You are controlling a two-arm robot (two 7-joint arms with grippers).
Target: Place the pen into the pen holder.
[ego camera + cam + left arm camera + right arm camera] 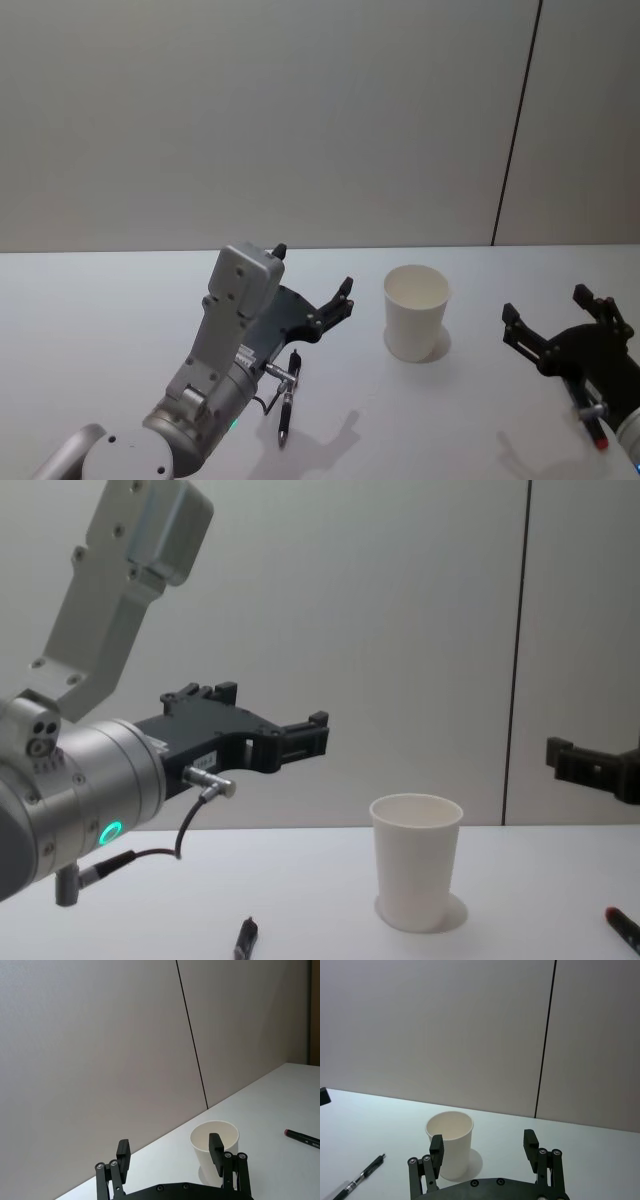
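The pen holder, a white paper cup (415, 312) (415, 875) (204, 1144) (454, 1136), stands upright and empty at mid-table. A black pen (288, 396) (245, 941) (363, 1176) lies flat on the table to the cup's left, under my left forearm. My left gripper (313, 270) (290, 726) (169, 1150) hovers open above the table, left of the cup and pointing toward it, holding nothing. My right gripper (545, 305) (483, 1144) (590, 765) hangs open and empty to the right of the cup.
A second dark pen with a red end (598, 436) (622, 928) (302, 1137) lies on the table near my right gripper. The white table (120, 320) runs back to a plain wall (300, 120) with a dark vertical seam.
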